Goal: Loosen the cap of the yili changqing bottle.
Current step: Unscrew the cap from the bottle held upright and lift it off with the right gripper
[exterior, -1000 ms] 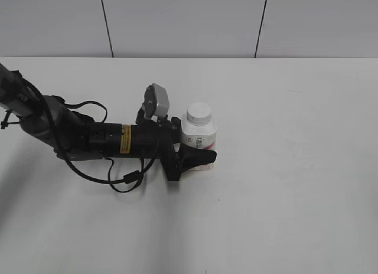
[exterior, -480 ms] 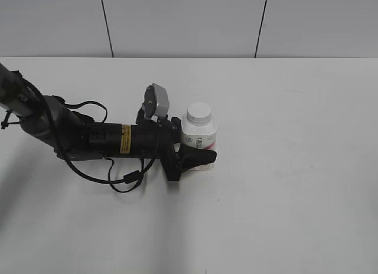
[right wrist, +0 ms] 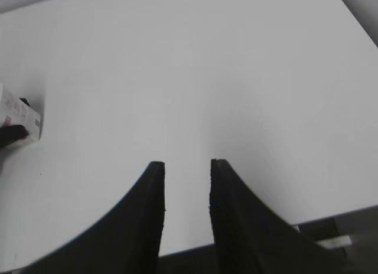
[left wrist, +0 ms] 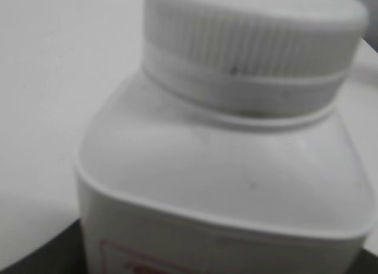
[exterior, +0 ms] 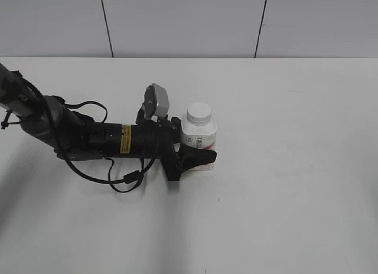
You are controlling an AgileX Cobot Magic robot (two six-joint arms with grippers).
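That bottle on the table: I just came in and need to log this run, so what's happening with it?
The left end effector is clamped around the lower body of the upright Yili Changqing bottle, steadying it on the white table. Its white cap is on and untouched. The right end effector hovers apart over bare table, slightly open and empty.

Plain white table (exterior: 295,197), matte, fills most of the exterior view. Behind it a light grey panelled wall (exterior: 177,23) with two thin dark vertical seams (exterior: 106,23). Lighting even and diffuse, soft shadows only.
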